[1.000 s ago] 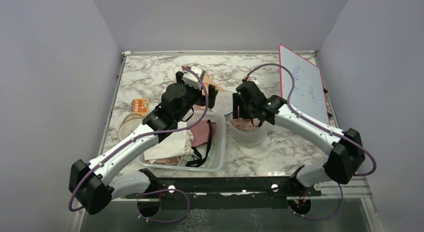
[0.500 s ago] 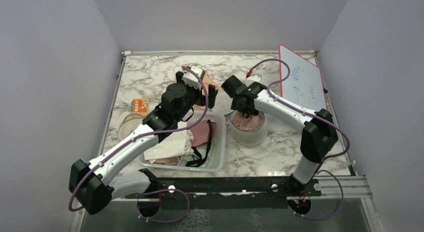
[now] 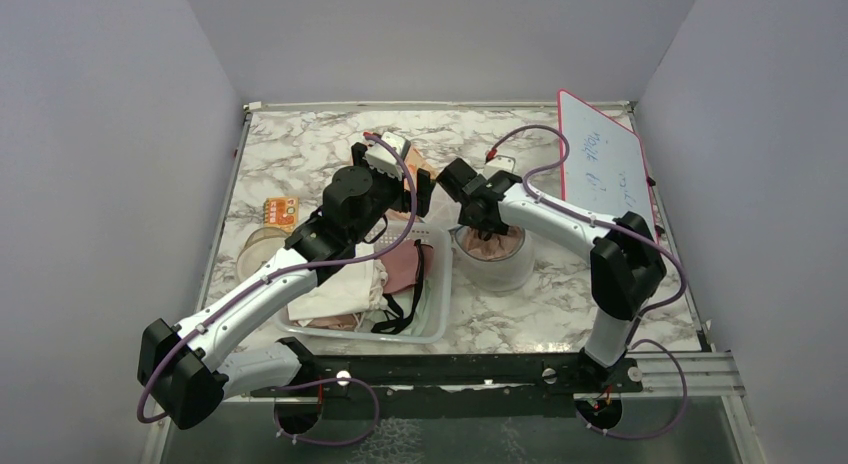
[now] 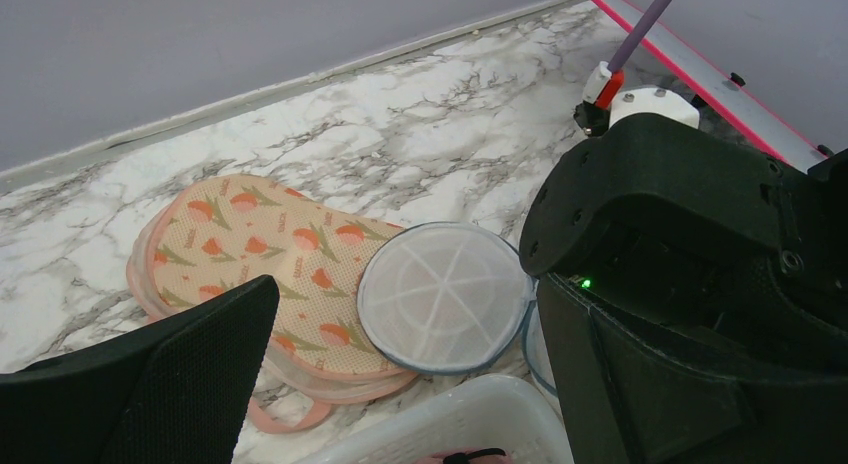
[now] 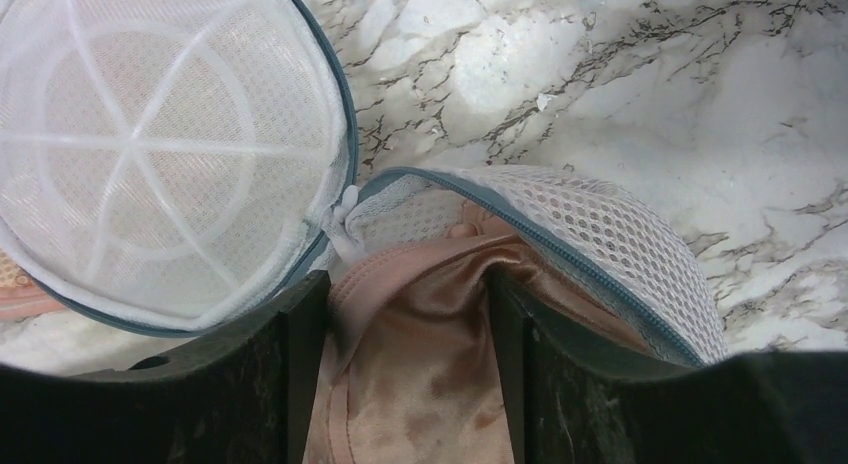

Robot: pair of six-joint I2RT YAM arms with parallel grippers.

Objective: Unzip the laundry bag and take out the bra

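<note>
The laundry bag [image 3: 497,271] stands upright right of the basket, white mesh with grey-blue piping. It is unzipped, and its round lid [image 4: 445,296] is flipped open to the left; the lid also shows in the right wrist view [image 5: 160,154]. The bra [image 5: 420,374], reddish-brown satin, lies inside the bag opening [image 5: 600,234]. My right gripper [image 3: 480,224] reaches down into the opening, jaws apart, with bra fabric between the fingers [image 5: 300,384]. My left gripper [image 3: 425,189] is open and empty over the basket's far edge, just left of the lid.
A white slatted basket [image 3: 443,284] holds a pink garment with black straps [image 3: 405,269] and white cloth [image 3: 340,289]. A peach tulip-print pouch [image 4: 260,249] lies behind the lid. A red-rimmed whiteboard [image 3: 605,169] leans at the right. A round container [image 3: 262,250] sits at the left.
My right arm has swung forward and left and lowered its gripper into the open bag, onto the bra. My left arm has not moved.
</note>
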